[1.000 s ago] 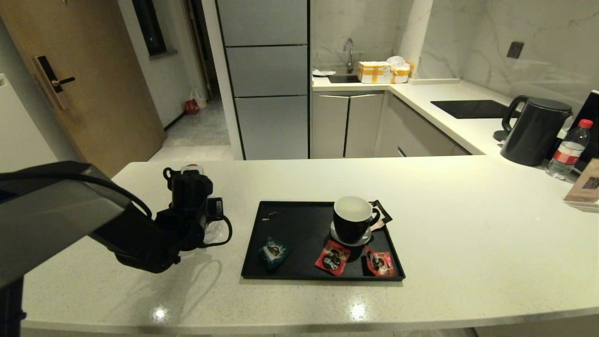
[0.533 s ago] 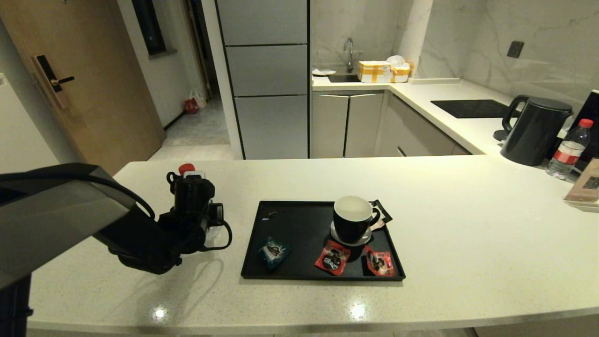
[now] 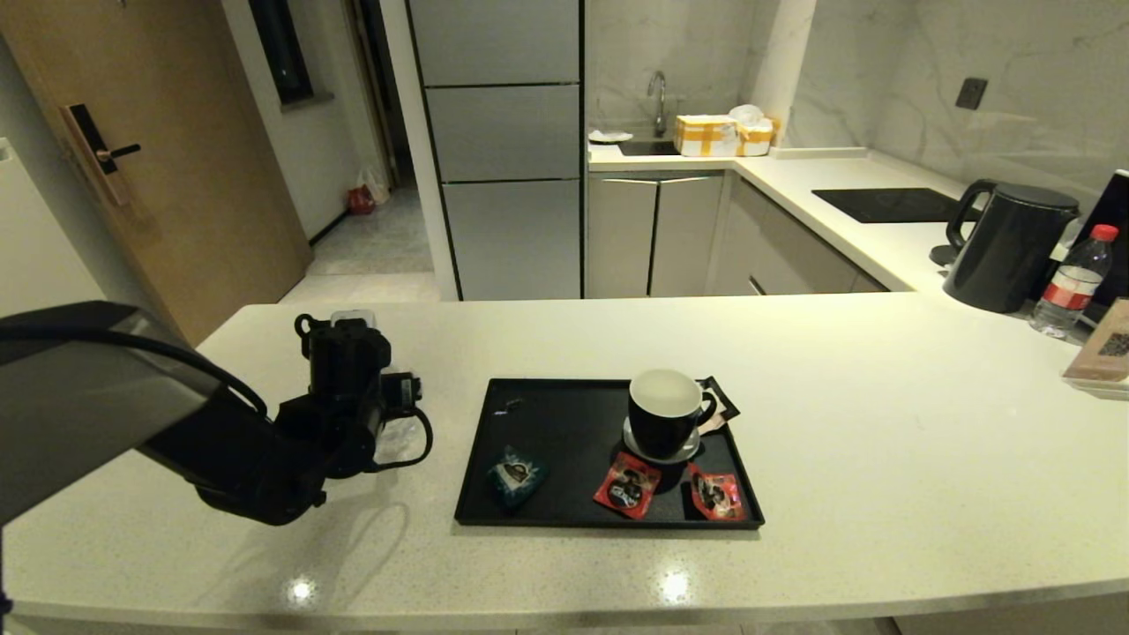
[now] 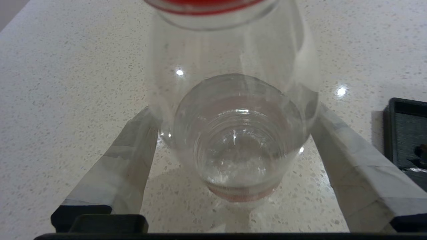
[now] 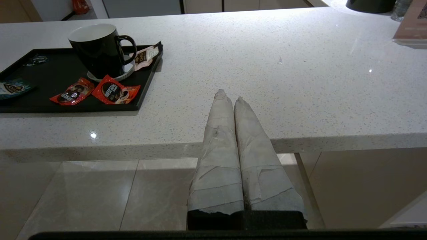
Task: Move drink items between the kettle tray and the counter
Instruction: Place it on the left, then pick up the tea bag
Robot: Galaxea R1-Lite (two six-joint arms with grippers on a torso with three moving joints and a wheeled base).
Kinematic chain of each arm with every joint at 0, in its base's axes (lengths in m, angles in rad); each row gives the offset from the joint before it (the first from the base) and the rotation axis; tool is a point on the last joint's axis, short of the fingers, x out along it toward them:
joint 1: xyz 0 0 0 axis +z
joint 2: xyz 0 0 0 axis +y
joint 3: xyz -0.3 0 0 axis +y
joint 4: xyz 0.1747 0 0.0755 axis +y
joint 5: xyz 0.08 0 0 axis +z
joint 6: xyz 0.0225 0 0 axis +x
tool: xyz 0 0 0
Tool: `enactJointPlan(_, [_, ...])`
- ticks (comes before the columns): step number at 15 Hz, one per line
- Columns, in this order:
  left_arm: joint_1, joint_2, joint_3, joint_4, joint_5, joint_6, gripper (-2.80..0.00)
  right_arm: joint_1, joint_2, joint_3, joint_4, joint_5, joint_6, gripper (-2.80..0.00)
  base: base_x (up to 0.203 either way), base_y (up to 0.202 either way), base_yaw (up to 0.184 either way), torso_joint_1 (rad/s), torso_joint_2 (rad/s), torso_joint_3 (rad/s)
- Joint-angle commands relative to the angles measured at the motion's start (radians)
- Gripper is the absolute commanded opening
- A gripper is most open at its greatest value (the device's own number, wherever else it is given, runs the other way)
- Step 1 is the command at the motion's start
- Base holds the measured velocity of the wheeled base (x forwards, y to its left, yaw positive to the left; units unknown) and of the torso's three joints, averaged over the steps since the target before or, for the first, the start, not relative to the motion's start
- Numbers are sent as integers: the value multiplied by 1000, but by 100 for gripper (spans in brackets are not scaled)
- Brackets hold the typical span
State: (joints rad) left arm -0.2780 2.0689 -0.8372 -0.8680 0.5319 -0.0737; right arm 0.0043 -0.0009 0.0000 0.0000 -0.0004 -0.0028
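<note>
A clear water bottle (image 4: pixel 233 140) with a red cap stands between the taped fingers (image 4: pixel 126 166) of my left gripper (image 4: pixel 235 110), which press on both its sides. Its base is at the off-white counter (image 3: pixel 882 423), left of the black tray (image 3: pixel 564 414). In the head view my left gripper (image 3: pixel 346 357) hides most of the bottle. The dark teal sachet (image 3: pixel 516 474) lies in the tray's front left corner. My right gripper (image 5: pixel 229 95) is shut and empty, parked just before the counter's front edge.
On the tray stand a black mug (image 3: pixel 666 413) on a saucer and two red sachets (image 3: pixel 627 484) (image 3: pixel 716 494). A black kettle (image 3: pixel 1005 247) and a second red-capped bottle (image 3: pixel 1072 280) are at the far right. A hob panel (image 3: pixel 882 205) lies behind.
My left gripper has shifted a little left and away from the tray. The bottle's red cap, seen above the gripper before, is now hidden in the head view.
</note>
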Motion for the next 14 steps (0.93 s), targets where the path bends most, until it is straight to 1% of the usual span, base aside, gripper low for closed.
enactJointPlan(1, [-3,-38,21,-6,2,-1,0,0,1,0,0,0,0,-280,0,0,0,0,0,0])
enactJointPlan(4, [-10,-195,155,-3,-7,-1,0,0,1,0,0,0,0,-280,0,0,0,0,0,0])
enactJointPlan(5, [-13,-248,179,2,-9,-1,0,0,1,0,0,0,0,-280,0,0,0,0,0,0])
enactJointPlan(7, [-18,-279,203,11,-12,-1,0,0,1,0,0,0,0,-280,0,0,0,0,0,0])
enactJointPlan(8, [-25,-306,214,35,-12,-1,0,0,1,0,0,0,0,-280,0,0,0,0,0,0])
enactJointPlan(11, [-47,-508,250,115,-14,0,0,0,1,0,0,0,0,-280,0,0,0,0,0,0])
enactJointPlan(12, [-53,-530,260,138,-15,0,0,0,1,0,0,0,0,-280,0,0,0,0,0,0])
enactJointPlan(13, [-55,-532,262,143,-15,0,-280,0,1,0,0,0,0,-280,0,0,0,0,0,0])
enactJointPlan(14, [-70,-553,260,194,-19,-1,-280,0,1,0,0,0,0,-280,0,0,0,0,0,0])
